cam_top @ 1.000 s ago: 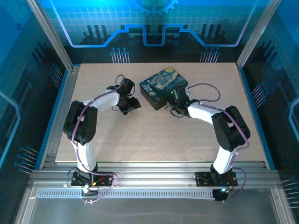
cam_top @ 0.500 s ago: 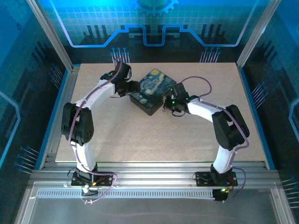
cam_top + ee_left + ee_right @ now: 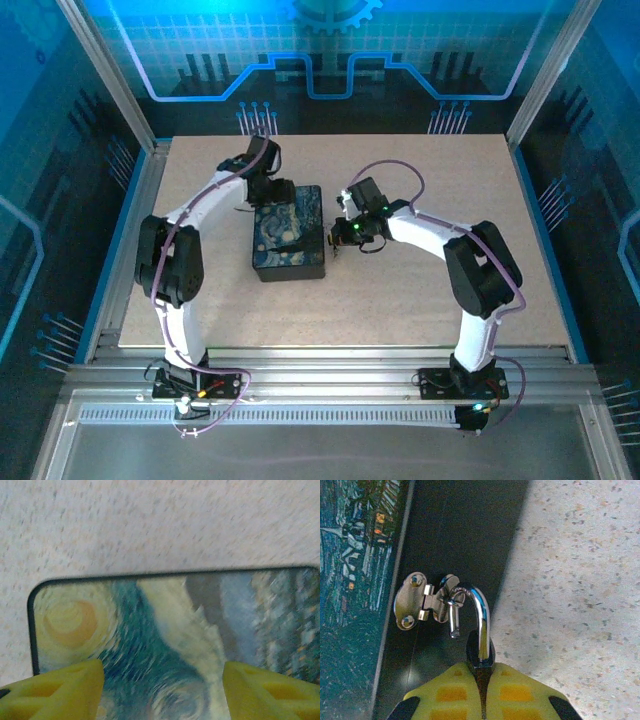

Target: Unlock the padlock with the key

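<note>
The swirl-printed dark box (image 3: 288, 235) swung toward nine o'clock; my right gripper (image 3: 481, 675) clenches the tiny, slippery dark metal padlock (image 3: 483, 630) by its body; left gripper (image 3: 162, 680) gapes.

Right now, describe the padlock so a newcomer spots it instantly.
Find the dark box with the swirling blue-yellow painting lid on the table. On its black side wall sits a small metal hasp. The padlock hooks into it, dark body pinched by the yellow jaws of the right gripper; its curved chrome shackle sets it apart from the flat hasp plates.
</note>
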`<state>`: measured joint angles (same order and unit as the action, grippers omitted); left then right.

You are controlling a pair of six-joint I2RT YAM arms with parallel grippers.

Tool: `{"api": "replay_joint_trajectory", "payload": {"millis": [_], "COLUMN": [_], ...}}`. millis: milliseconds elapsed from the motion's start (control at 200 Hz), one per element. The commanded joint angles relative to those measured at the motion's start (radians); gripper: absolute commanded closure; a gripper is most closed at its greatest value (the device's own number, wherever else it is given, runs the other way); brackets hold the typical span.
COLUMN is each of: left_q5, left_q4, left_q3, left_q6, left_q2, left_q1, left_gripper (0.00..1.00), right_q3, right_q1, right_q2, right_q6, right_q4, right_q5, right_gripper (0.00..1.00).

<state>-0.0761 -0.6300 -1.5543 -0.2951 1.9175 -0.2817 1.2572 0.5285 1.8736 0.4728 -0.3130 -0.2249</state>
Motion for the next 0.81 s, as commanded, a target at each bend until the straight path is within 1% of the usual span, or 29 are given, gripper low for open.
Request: {"api": "replay_joint_trajectory", "payload": {"millis": [0, 150, 265, 370, 515, 630, 695, 800], "left_q5": [-0.108, -0.111, -0.108, -0.092, -0.074, -0.056, -0.035, -0.035], "left_q4": [-0.031, -0.025, -0.024, -0.007, 0.022, 0.04, 0.076, 0.085], "left_q3": [0.056, 0.102, 0.122, 0.138, 0.147, 0.157, 0.176, 0.181], "left_q6": [-0.001, -0.009, -0.018, -0.024, -0.027, -0.018, -0.007, 0.007], "left_q2": [-0.047, -0.041, -0.026, -0.009, 0.016, 0.028, 0.029, 0.04], "left_q1": [-0.01, -0.022, -0.037, -0.044, -0.048, -0.048, -0.048, -0.038], "left_gripper": [0.35, 0.36, 0.36, 0.37, 0.4, 0.42, 0.42, 0.45], "right_q3": [0.069, 0.08, 0.086, 0.129, 0.213, 0.231, 0.251, 0.27], "right_q1": [-0.008, -0.008, -0.015, -0.017, -0.009, -0.013, -0.02, -0.043], "right_q2": [0.023, 0.039, 0.051, 0.08, 0.14, 0.158, 0.176, 0.196], "right_q6": [-0.027, 0.003, 0.054, 0.108, 0.125, 0.13, 0.126, 0.106], "right_q4": [-0.01, 0.005, 0.027, 0.041, 0.046, 0.084, 0.082, 0.074], "right_q5": [0.032, 0.074, 0.1, 0.115, 0.048, 0.002, -0.025, -0.091], "right_gripper": [0.98, 0.97, 0.96, 0.96, 0.92, 0.88, 0.88, 0.88]}}
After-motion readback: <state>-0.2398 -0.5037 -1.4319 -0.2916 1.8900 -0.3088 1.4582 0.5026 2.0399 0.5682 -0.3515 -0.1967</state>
